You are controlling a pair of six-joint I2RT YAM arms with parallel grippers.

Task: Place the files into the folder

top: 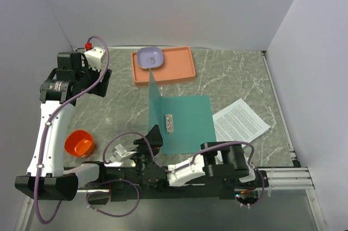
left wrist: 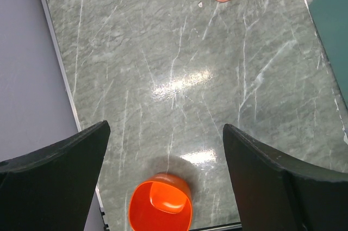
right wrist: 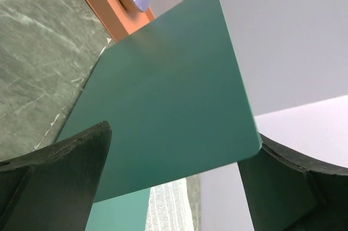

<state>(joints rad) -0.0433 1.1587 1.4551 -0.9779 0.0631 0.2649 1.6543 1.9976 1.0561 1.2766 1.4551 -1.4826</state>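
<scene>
The teal folder (top: 187,122) lies open in the middle of the table, with its metal fastener (top: 169,123) near the spine. Its cover (top: 153,100) stands almost upright along the left edge. My right gripper (top: 154,136) is at the cover's near end. In the right wrist view the cover (right wrist: 163,106) rises between the spread fingers (right wrist: 54,176) of that open gripper (right wrist: 174,187), its corner close to the right finger. The files (top: 241,119), white printed sheets, lie on the table just right of the folder. My left gripper (top: 103,83) hovers open at the far left, and holds nothing (left wrist: 163,160).
An orange-pink tray (top: 176,70) with a lilac bowl (top: 150,57) sits at the back, just behind the folder. An orange cup (top: 79,143) (left wrist: 160,204) stands near the left arm's base. White walls close in the table on the left, back and right.
</scene>
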